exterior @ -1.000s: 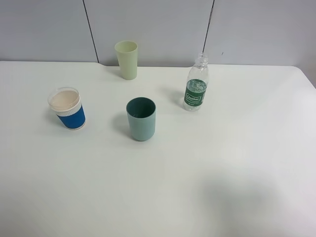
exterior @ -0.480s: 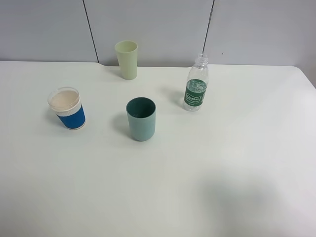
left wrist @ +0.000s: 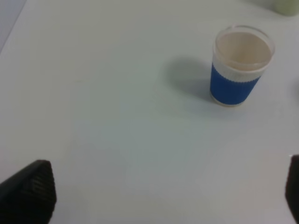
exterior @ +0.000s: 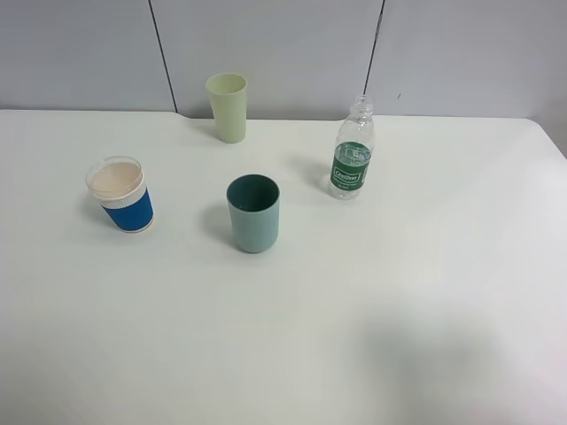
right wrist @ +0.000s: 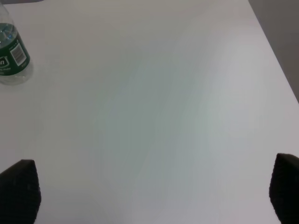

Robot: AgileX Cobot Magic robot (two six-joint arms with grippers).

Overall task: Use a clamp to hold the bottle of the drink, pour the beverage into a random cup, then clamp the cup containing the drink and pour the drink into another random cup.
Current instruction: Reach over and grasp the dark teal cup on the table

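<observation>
The left fingers [left wrist: 28, 191] and right fingers [right wrist: 18, 193] were wide open, holding nothing. The bottle [exterior: 353, 150] stood on the desk [exterior: 399, 301], apart from the teal cup [exterior: 253, 212]. A bump could tip it.

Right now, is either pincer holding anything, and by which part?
Nothing is held. The left pincer and the right pincer are both open with nothing between their jaws; the bottle stands free, untouched.

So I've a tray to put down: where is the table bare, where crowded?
Bare: the whole near half of the table, in front of the blue cup, teal cup and bottle; also right of the bottle. Crowded: the far middle, between teal cup, bottle and pale cup.
</observation>
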